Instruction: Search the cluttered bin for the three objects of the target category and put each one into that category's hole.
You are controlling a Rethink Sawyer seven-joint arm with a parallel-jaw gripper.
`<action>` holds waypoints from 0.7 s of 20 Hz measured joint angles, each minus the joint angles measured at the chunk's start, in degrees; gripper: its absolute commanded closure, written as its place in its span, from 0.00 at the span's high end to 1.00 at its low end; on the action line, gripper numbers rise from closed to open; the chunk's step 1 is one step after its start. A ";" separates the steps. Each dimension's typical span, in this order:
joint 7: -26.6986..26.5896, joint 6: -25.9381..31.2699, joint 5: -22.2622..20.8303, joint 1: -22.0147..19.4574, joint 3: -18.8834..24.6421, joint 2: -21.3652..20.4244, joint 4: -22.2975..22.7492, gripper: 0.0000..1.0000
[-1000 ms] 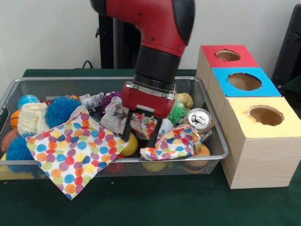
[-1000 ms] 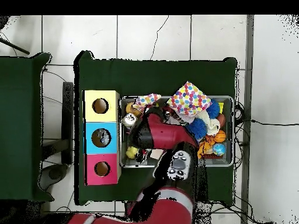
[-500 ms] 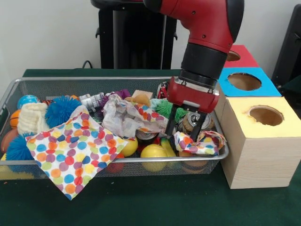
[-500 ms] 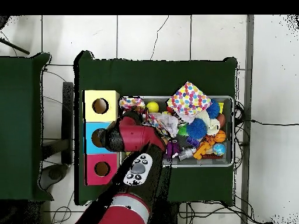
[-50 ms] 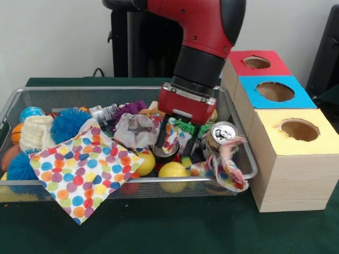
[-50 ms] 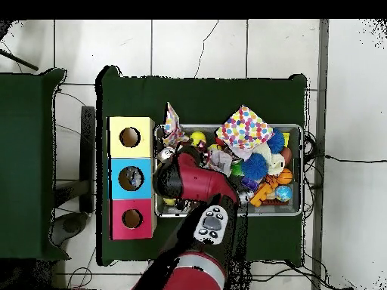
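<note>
The end effector [image 5: 175, 141] hangs low inside the wire bin [image 5: 222, 100], its two fingers spread fairly wide and holding nothing. Just beside it on the box side stands a drink can [image 5: 221, 136], with a small dotted cloth [image 5: 228, 164] draped over the bin's rim. A yellow ball [image 5: 173, 171] lies below the fingers.

Even, soft indoor light fills both views, with no harsh glare. Faint shadows sit under the silver wire-mesh bin [image 5: 241, 174] on the dark green tablecloth [image 5: 169, 227]. Focus is fairly sharp.
</note>
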 measured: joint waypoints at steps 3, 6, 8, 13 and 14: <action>0.26 -0.10 1.36 -0.67 -0.01 -0.13 1.42 1.00; 0.54 1.50 3.20 -0.53 0.01 -0.16 2.93 1.00; 0.54 2.70 3.95 -0.30 0.01 -0.17 3.48 1.00; 0.59 4.48 5.43 0.49 0.00 -0.21 4.38 1.00; 0.59 4.49 5.58 0.60 -0.01 -0.21 4.43 1.00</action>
